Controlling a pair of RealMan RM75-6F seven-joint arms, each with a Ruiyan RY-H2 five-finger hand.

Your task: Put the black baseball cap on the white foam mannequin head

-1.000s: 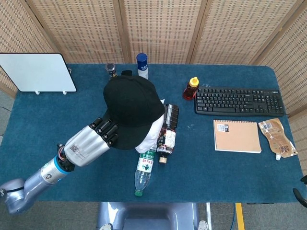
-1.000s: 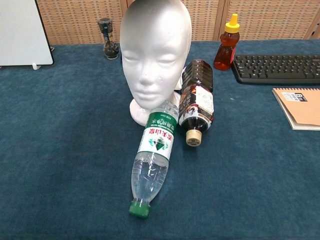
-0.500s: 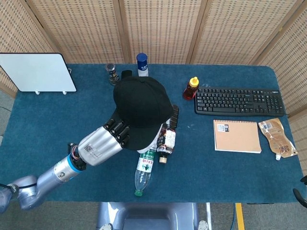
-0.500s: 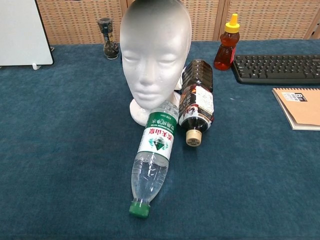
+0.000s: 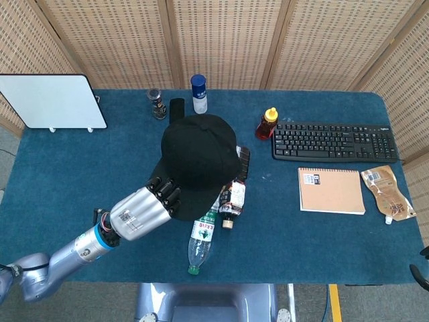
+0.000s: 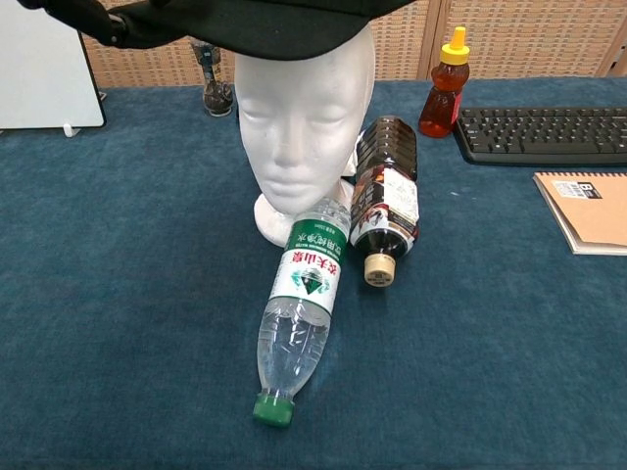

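Note:
The black baseball cap (image 5: 199, 156) sits over the top of the white foam mannequin head (image 6: 305, 117), which stands mid-table facing me. From the head view the cap hides the head entirely. In the chest view the cap's brim (image 6: 265, 22) lies across the forehead at the frame's top edge. My left hand (image 5: 145, 210) holds the brim at its front-left edge, and its dark fingers (image 6: 103, 22) show beside the brim in the chest view. My right hand's fingertips appear at the right edge of the head view.
A water bottle (image 6: 299, 323) and a dark sauce bottle (image 6: 385, 211) lie against the head's base. An orange squeeze bottle (image 6: 446, 83), keyboard (image 5: 333, 141), notebook (image 5: 332, 190) and pouch (image 5: 387, 191) are on the right. A whiteboard (image 5: 52, 100), grinder (image 5: 157, 102) and blue can (image 5: 198, 92) stand at the back.
My left hand has carried the cap rightward and down. The brim, absent from the chest view before, now covers the top of the mannequin head.

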